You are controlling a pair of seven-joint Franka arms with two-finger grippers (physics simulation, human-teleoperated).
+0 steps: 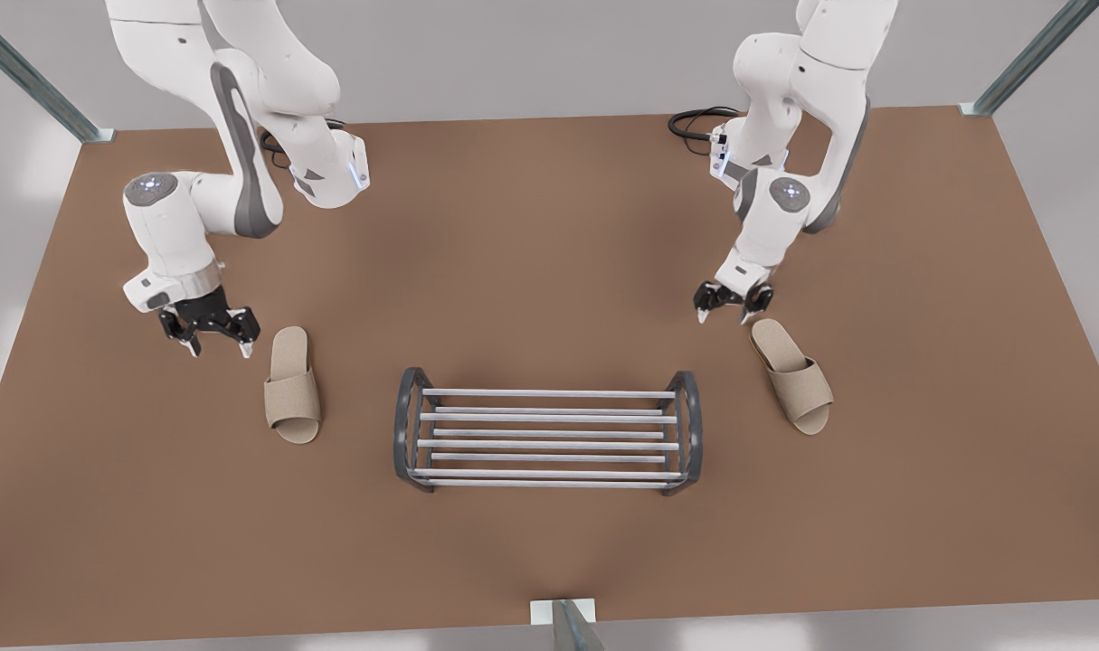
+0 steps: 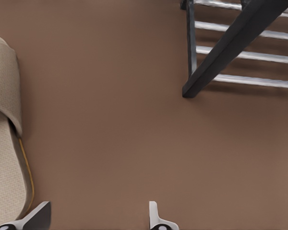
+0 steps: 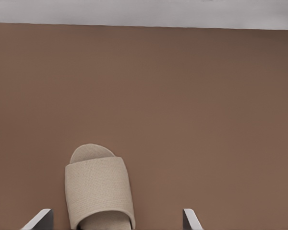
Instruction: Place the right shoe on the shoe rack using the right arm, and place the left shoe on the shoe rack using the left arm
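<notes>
Two beige slippers lie on the brown table, one off each end of the shoe rack (image 1: pixel 549 393), a low frame of silver bars with dark grey ends (image 2: pixel 230 47). The left shoe (image 1: pixel 793 375) (image 2: pixel 5 143) is on the front view's right. My left gripper (image 1: pixel 733 307) (image 2: pixel 97 216) hangs open just off its heel, between the shoe and the rack end. The right shoe (image 1: pixel 292 384) (image 3: pixel 98 191) is on the front view's left. My right gripper (image 1: pixel 210 336) (image 3: pixel 116 218) is open beside its heel, holding nothing.
The brown table (image 1: pixel 549 226) stretches wide around the rack. Metal posts (image 1: pixel 33 81) stand at its back corners and another post (image 1: pixel 567 624) at the middle of the front edge. A black cable (image 1: pixel 694 122) loops behind the left arm.
</notes>
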